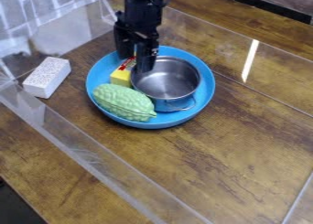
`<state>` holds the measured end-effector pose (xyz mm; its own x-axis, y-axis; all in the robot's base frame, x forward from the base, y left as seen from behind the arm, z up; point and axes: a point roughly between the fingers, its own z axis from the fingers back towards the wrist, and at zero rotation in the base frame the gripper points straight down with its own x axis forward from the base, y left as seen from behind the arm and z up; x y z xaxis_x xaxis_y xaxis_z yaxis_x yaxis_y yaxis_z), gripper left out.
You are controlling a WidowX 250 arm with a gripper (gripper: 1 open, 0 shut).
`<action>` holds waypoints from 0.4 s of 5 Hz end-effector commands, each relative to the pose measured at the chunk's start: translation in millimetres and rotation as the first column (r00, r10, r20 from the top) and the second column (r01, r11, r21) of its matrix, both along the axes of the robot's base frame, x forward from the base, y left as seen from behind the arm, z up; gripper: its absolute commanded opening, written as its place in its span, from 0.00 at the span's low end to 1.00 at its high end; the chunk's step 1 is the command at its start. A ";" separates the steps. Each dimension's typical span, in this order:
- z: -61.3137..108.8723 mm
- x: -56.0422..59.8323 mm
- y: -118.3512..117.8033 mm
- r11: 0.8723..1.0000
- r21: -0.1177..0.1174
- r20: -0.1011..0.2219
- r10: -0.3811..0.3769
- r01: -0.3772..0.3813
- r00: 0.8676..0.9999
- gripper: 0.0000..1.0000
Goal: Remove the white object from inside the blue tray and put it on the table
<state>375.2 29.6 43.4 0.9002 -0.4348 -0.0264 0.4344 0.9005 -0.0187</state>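
The round blue tray (196,107) sits on the dark wood table (232,164). It holds a steel pot (167,80), a bumpy green item (124,102) and a pale yellow block with some red (121,76). No clearly white object shows inside the tray; the gripper hides part of the yellow block. My gripper (135,61) points straight down over the tray's back left, between the yellow block and the pot's rim. Its black fingers (124,54) stand apart, open, with nothing held between them.
A pale speckled block (47,77) lies on the table left of the tray. Clear plastic sheeting with a raised fold (73,141) covers the tabletop and runs diagonally in front of the tray. A glare streak (251,58) marks the right side.
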 end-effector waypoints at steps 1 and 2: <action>5.8 7.6 3.4 1.000 0.008 0.032 0.005 -0.005 0.999 1.00; -1.0 8.7 3.8 1.000 0.012 0.023 0.003 -0.004 1.000 1.00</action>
<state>382.4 31.7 40.9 0.9004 -0.4346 -0.0221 0.4346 0.9006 -0.0048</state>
